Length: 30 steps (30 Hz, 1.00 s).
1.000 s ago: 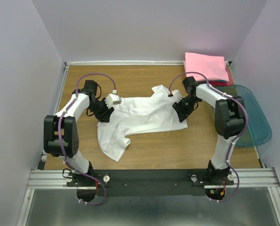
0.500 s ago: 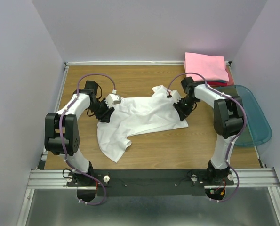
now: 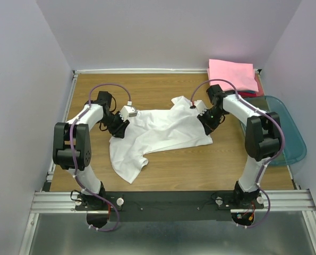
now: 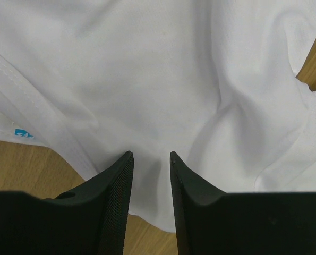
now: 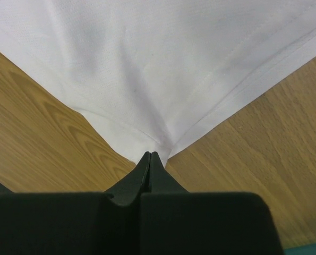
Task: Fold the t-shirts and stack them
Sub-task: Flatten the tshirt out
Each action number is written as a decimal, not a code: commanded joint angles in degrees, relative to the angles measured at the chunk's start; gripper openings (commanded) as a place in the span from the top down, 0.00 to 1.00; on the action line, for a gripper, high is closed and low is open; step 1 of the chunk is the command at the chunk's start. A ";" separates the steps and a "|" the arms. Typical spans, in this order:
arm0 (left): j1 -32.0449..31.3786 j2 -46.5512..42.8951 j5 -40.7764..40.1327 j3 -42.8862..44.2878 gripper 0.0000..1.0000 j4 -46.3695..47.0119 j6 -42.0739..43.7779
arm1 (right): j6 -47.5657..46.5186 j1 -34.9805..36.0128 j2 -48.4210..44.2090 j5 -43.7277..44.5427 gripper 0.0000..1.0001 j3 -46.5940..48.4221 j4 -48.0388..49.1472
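While both arms lean in over the worktop [image 3: 173, 170], the white t-shirt [image 3: 163, 133] lies crumpled and loosely spread at its middle, one sleeve trailing toward the near left. The left fingers [image 3: 119, 130] stand a little apart over a rumpled fold at the shirt's left edge, closed on nothing that I can see. The right fingers [image 5: 151, 157] are pressed together right at a hemmed corner on the shirt's right side, and seem to nip it.

Cloth like this is light and limp. I'd expect it to sag and crease when lifted, with one layer sliding over another. Corners and hems look the best places to take hold, since the stitching gives a firmer bite. Taking both sides at once should let it hang flat.

By my count there is one loose white shirt, one folded pink shirt [image 3: 231, 74] at the far right corner, and one teal tub [image 3: 288, 138] at the right edge. Something darker peeps from beneath the pink one; how many lie there I cannot tell.
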 commanded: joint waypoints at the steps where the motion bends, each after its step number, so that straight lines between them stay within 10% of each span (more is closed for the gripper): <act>1: -0.32 0.27 0.11 2.25 0.59 0.29 -0.90 | 0.20 0.37 -1.52 -0.72 0.99 -1.79 -1.93; 3: -0.32 0.36 0.02 1.90 0.58 0.38 -0.81 | -0.50 0.37 -2.67 -0.19 0.99 -3.10 -1.49; 6: -0.41 0.45 -0.15 1.37 0.55 0.47 -0.72 | 0.28 0.37 -1.18 -0.10 0.66 -2.76 -1.32; 9: -0.41 0.53 -0.42 1.28 0.55 0.47 -0.63 | 1.51 0.37 1.63 -0.28 0.63 -1.09 -0.70; 15: -0.41 0.71 -0.77 1.72 0.54 0.65 -1.33 | 1.52 0.37 4.71 0.25 0.67 -0.56 0.71; 24: -0.41 1.59 -0.68 1.11 0.55 1.61 -1.86 | 2.04 0.46 0.33 0.42 1.00 0.49 -0.52; 30: -0.41 1.50 -0.68 0.75 0.56 2.05 -1.69 | 2.13 0.29 -5.30 -0.28 0.99 -0.73 -2.28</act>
